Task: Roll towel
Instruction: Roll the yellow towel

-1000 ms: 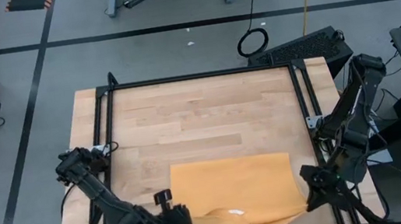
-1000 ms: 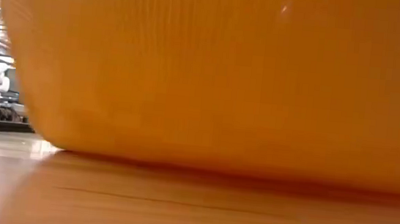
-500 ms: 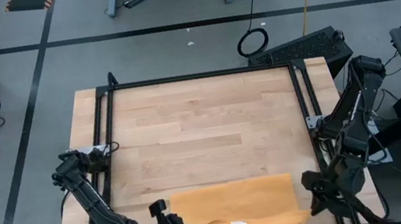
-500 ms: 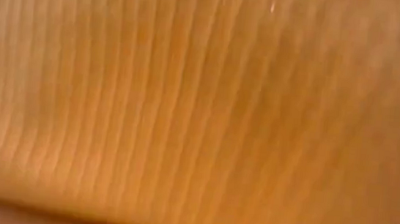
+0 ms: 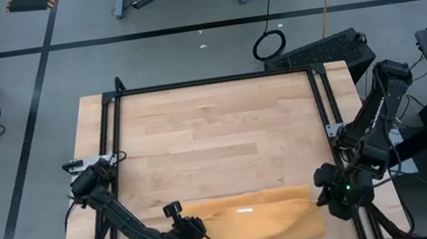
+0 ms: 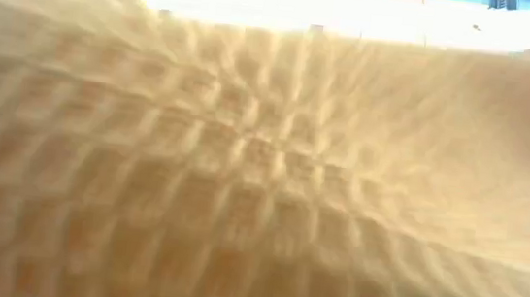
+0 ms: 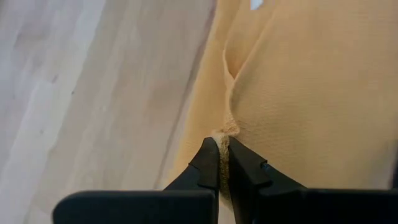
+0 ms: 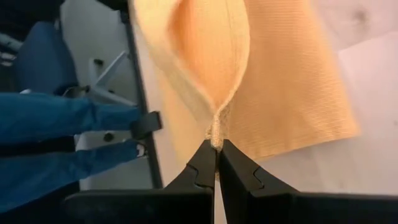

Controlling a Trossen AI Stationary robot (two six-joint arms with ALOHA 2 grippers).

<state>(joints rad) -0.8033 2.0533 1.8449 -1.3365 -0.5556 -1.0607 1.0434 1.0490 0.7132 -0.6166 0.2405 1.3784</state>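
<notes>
The mustard-yellow towel (image 5: pixel 257 224) lies along the table's near edge, doubled over on itself. It fills the low view (image 6: pixel 263 168), close to the camera. My left gripper (image 5: pixel 202 232) is shut on the towel at its left end. My right gripper (image 5: pixel 325 198) is shut on it at its right end. Both grippers are well above the table. My left gripper pinches a bunched bit of the towel's hemmed edge (image 7: pixel 225 129) between its two fingertips, at the towel's left end. The cloth beyond the fingers is folded over, with a slack crease running away from the pinch. My right gripper pinches the towel's hemmed edge (image 8: pixel 216 127) between its two fingertips, at the towel's right end. Just past the fingers the edge opens into a loose loop of two layers. The rest of the cloth lies on the table.
A black metal frame (image 5: pixel 216 80) runs round the wooden tabletop (image 5: pixel 216 136), whose far part is bare wood. The right wrist view shows the frame rail (image 8: pixel 140 93) and blue shapes (image 8: pixel 56 118) beyond the table's edge.
Both grippers first went toward the table's near edge with the towel's lifted near edge. This dragged the whole towel nearer. Then they came back a little toward the far edge and laid the held edge over the rest. The towel now shows as a narrower doubled band.
</notes>
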